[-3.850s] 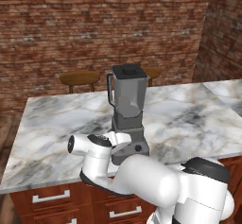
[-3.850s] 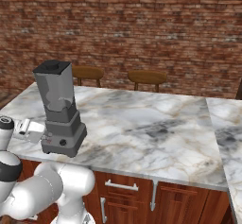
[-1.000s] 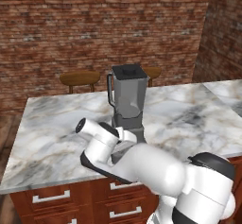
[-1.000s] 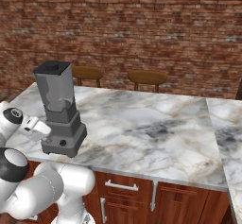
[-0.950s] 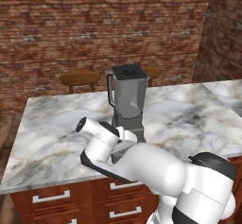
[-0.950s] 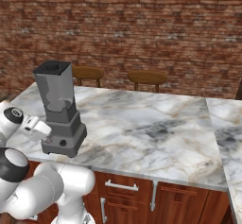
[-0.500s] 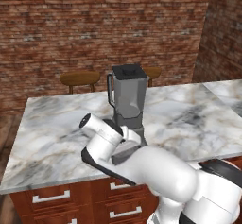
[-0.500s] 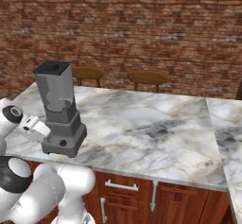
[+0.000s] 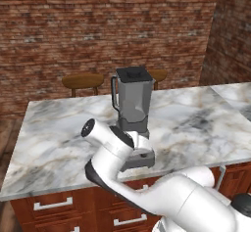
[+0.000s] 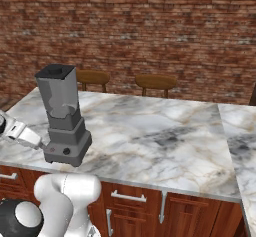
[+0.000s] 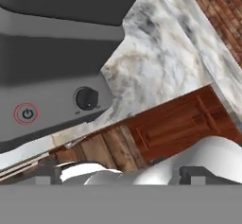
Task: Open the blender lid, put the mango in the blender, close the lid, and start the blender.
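The brick wall (image 9: pixel 98 25) stands behind the blender (image 9: pixel 132 99). The marble counter (image 9: pixel 54 128) is under the blender and runs far out to both sides of it. Two wood stools (image 9: pixel 83 81) peek up behind the blender, btw it and the wall. Brown drawers (image 10: pixel 130 201) sit below the counter edge, in front of the blender.

The white arm (image 9: pixel 147 192) comes up in front of the blender and bends in low, right at the blender's boxy base (image 10: pixel 65 148).

The blender lid (image 10: pixel 55 71) is the flat black cap on top of the jar, so the jar looks closed. What's inside the jar can't be told, incl. the mango.

The gripper (image 11: pixel 123 176) is just in front of the base, very near but not touching it. Its two tips are spread wide apart w/ nothing btw them, so it holds nothing.

On the base front are the black knob (image 11: pixel 87 99) and the red button (image 11: pixel 27 114), side by side.

The big thing for the next move: in the hand view the red button isn't straight ahead of the gripper. It lies up and off to the left, past the knob, and the knob is nearer the middle. So the hand prob. needs to slide toward the button side, then push one tip straight in. If it goes straight, it may bump the knob instead.
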